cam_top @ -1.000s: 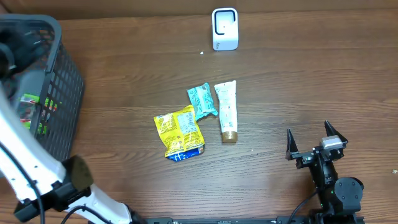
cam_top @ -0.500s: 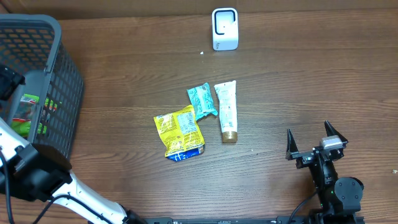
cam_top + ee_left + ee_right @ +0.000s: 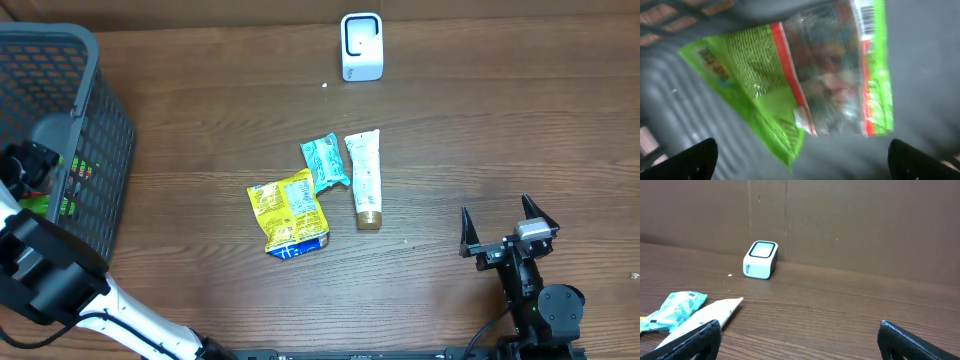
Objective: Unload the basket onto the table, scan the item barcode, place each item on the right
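Left hand [image 3: 802,165] apparently over green packet [image 3: 790,75]

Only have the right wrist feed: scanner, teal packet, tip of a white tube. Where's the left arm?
Observer: The left pincer is open, down inside the grey basket at the table's left edge.
Operator: Anything in the basket?
Observer: A green packet lies right under the pincer, not gripped. Its barcode shows at one end.
Operator: Anything on the table I'm missing?
Observer: A yellow packet lies left of the white tube, close by the teal packet.
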`<action>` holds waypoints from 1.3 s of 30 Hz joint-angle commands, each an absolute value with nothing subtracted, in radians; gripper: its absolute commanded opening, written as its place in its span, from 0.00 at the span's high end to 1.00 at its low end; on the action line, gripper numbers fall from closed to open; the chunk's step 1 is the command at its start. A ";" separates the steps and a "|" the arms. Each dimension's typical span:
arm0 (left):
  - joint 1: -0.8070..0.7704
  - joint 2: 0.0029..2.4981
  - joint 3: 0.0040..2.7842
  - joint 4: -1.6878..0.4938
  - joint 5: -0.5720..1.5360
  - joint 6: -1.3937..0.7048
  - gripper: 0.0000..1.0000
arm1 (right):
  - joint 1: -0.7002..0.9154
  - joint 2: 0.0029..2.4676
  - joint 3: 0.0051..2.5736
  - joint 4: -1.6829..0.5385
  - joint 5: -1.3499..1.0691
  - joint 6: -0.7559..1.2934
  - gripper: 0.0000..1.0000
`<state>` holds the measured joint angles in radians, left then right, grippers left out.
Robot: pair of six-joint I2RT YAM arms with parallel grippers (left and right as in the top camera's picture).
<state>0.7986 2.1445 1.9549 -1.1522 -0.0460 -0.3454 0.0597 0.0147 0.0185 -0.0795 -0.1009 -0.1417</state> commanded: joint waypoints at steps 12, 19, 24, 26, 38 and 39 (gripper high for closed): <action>0.797 2.143 1.671 -0.834 -0.070 -0.356 0.54 | 0.065 0.003 0.008 -0.075 -0.106 -0.139 0.00; 0.795 2.143 1.641 -0.886 -0.070 -0.304 0.96 | 0.065 0.003 0.008 -0.075 -0.106 -0.139 0.00; 0.796 2.104 1.729 -0.978 -0.056 -0.284 0.96 | 0.065 0.003 0.008 -0.075 -0.106 -0.139 0.00; 0.796 2.074 1.800 -1.025 -0.036 -0.284 0.96 | 0.065 0.003 0.008 -0.075 -0.106 -0.139 0.00; 0.730 1.777 2.344 -1.263 0.035 -0.223 0.96 | 0.065 0.003 0.008 -0.075 -0.106 -0.139 0.00; 0.721 1.756 2.352 -1.265 0.020 -0.224 0.96 | 0.065 0.003 0.008 -0.076 -0.106 -0.139 0.00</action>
<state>0.7532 1.8519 2.2887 -1.2423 0.0227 -0.2691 0.0597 0.0147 0.0185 -0.0795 -0.1005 -0.1417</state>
